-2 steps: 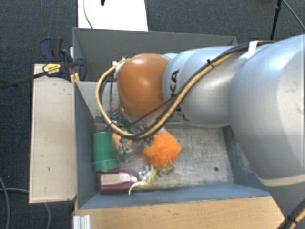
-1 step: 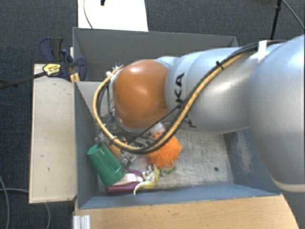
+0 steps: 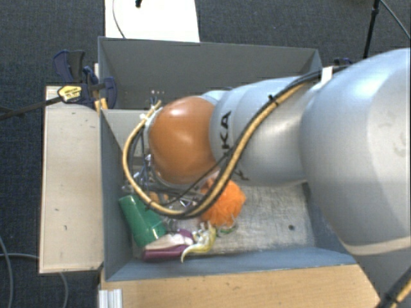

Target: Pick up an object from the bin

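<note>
Orange wrist cover [image 3: 183,140] hides the jaws; their opening cannot be told. A green cylinder [image 3: 140,220] and fuzzy orange ball [image 3: 227,205] lie just beside it.

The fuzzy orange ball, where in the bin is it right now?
In the camera view the fuzzy orange ball lies in the middle of the bin, tucked partly under the arm, right of the green cylinder.

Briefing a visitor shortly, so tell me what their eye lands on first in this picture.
The big silver arm reaching in from the right, its round orange wrist cover over the left half of the bin. Toward the near wall lie a green cylinder, a fuzzy orange ball and a purple packet.
</note>
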Controlling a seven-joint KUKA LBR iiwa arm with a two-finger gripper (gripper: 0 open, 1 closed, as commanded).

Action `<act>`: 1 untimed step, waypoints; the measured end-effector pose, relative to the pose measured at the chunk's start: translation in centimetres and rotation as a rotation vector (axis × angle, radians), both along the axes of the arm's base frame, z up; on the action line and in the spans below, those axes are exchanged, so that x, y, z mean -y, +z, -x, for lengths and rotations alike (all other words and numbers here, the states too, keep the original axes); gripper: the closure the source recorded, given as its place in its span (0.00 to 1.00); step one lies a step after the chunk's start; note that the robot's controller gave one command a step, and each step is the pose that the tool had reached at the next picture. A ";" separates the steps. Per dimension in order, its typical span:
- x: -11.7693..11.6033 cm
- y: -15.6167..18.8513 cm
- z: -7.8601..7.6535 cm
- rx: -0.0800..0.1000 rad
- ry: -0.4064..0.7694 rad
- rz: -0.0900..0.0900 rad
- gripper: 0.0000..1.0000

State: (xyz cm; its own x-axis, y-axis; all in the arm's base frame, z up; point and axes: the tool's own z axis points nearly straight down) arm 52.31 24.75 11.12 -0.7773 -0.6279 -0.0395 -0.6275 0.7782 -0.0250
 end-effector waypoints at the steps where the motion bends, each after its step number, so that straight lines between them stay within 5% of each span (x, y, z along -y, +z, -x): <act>1: 0.2 -1.2 0.4 -0.004 -0.010 -0.005 1.00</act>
State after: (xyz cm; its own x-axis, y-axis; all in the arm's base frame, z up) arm 51.87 24.51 9.93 -0.7835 -0.6202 -0.0396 -0.6200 0.7844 -0.0185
